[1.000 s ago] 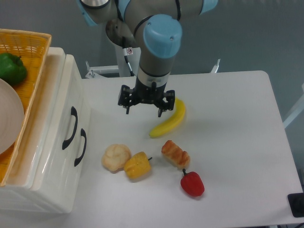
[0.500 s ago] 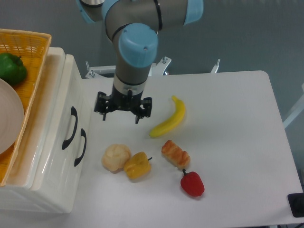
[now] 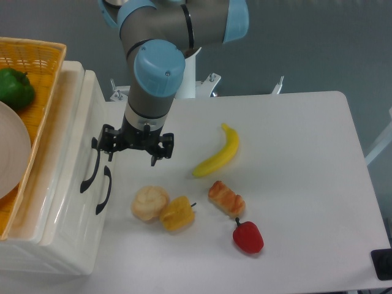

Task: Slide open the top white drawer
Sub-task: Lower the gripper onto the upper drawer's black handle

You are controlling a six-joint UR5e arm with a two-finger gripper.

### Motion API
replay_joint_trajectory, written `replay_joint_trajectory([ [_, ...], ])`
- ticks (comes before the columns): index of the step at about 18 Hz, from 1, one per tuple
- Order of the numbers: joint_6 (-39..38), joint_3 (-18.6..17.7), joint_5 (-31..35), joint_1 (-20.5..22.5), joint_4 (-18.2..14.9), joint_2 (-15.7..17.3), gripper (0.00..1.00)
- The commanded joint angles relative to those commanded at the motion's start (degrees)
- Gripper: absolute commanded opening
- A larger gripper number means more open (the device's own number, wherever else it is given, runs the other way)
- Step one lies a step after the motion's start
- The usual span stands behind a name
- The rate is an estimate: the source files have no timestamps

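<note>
The pincer (image 3: 132, 149) hangs over the white bench (image 3: 294, 153) with its two fingers spread apart and nothing between them. One fingertip (image 3: 110, 153) sits right at the upper end of the curved black handle (image 3: 92, 165) of the top white drawer (image 3: 70, 153); whether it touches the handle cannot be told. The other fingertip (image 3: 154, 159) points down over bare bench to the right of the cabinet.

The top white drawer lies immediately left of the pincer, its glossy front facing the arm (it looks flush with the cabinet front, not drawn out). The lower white drawer (image 3: 86, 220) and its like black handle (image 3: 105, 190) sit just beside it, a little nearer the camera than the pincer.

Relative to the pincer: a bread roll (image 3: 150, 203) and a yellow pepper (image 3: 177, 213) touch each other just below it; a banana (image 3: 219, 154) lies to its right; a grilled pastry piece (image 3: 226, 198) and a red pepper (image 3: 248, 237) lie farther off, lower right. On the cabinet top, left of the pincer, an orange wicker basket (image 3: 46, 67) holds a green pepper (image 3: 15, 88) and a pale plate (image 3: 11, 150)
</note>
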Motion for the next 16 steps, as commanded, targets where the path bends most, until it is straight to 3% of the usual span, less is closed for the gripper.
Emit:
replay_joint_trajectory([
  [7, 0.1, 0.1, -1.1, -0.7, 0.2, -2.1, 1.00],
  [16, 0.2, 0.6, -1.8, -1.3, 0.2, -2.2, 1.00],
])
